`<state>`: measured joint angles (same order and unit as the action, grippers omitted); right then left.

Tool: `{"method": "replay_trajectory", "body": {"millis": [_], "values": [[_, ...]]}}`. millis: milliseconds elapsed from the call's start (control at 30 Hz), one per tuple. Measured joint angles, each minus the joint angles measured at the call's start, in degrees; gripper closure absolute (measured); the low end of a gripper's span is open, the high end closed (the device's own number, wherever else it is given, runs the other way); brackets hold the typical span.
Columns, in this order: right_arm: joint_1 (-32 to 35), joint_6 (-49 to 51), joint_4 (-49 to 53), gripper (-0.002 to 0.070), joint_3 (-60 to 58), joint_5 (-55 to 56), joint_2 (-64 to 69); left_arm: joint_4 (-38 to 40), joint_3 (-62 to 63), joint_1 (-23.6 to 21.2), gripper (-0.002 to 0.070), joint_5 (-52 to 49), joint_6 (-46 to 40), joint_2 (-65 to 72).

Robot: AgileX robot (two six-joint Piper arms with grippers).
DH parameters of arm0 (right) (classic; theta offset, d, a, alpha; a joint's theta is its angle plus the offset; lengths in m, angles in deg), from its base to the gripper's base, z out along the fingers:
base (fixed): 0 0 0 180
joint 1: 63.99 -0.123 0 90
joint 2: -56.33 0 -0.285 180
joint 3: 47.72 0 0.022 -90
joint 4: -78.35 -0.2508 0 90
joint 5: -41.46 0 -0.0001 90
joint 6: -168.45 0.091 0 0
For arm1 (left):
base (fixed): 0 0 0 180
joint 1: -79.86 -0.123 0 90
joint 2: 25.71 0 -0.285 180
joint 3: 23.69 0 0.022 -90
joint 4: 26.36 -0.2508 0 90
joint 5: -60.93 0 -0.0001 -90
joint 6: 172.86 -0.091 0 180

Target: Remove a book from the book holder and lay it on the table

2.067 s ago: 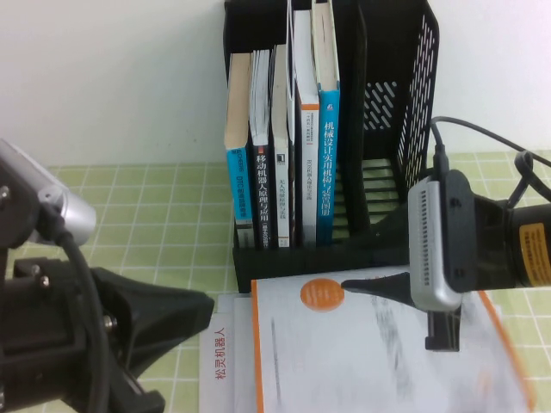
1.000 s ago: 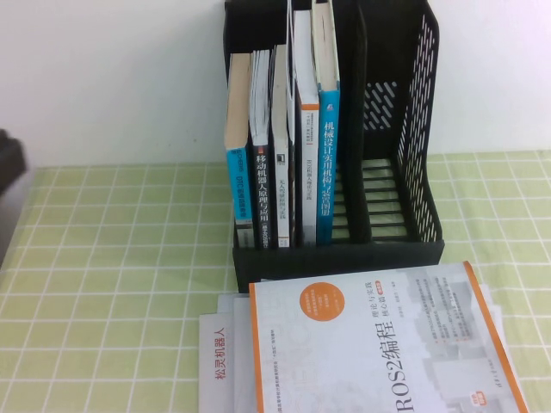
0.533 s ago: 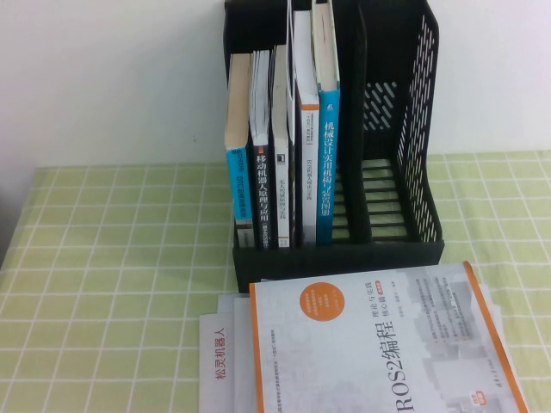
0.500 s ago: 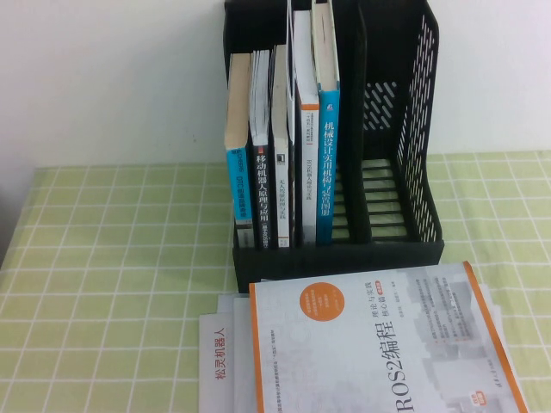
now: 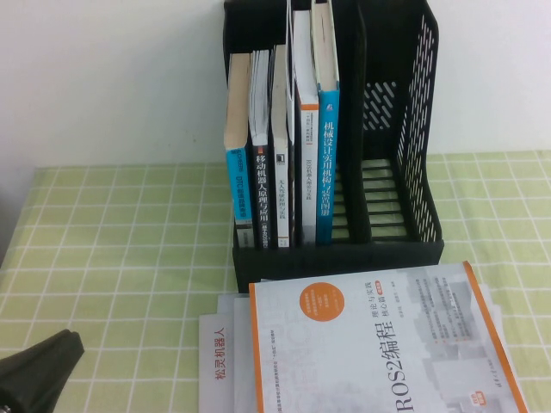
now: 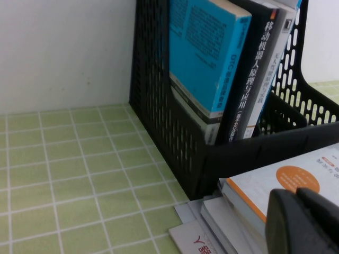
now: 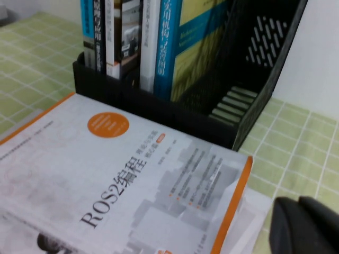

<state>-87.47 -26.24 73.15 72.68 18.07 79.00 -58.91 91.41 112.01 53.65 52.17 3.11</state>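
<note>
The glossy ROS2 book (image 5: 379, 344) lay flat before the slotted black plastic book holder (image 5: 413, 129). Right gripper (image 7: 304, 227) hovered pinched together; left gripper (image 6: 302, 222), perhaps closed, I could not tell.

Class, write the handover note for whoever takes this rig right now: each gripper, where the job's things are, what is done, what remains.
Left gripper: raised over the table's near left, beside the stack of books, holding nothing.
Right gripper: shut, empty, near the laid book's corner.
The book: flat, cover up, on a stack of other books and papers in front of the book holder, on the table.
Done: book out and laid down.
Left: nothing evident; five books stay in the holder.
</note>
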Motion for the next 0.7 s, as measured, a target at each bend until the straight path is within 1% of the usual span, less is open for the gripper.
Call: {"method": "replay_trajectory", "body": {"millis": [267,700], "values": [[0.0,-0.1,-0.3,0.0678,-0.2,-8.2,0.0,0.0,-1.5,0.0,0.0678,1.4,0.5,0.0],[0.0,-0.1,-0.5,0.0678,-0.3,-9.6,0.0,0.0,-1.5,0.0,0.0678,1.6,0.6,0.0]]}}
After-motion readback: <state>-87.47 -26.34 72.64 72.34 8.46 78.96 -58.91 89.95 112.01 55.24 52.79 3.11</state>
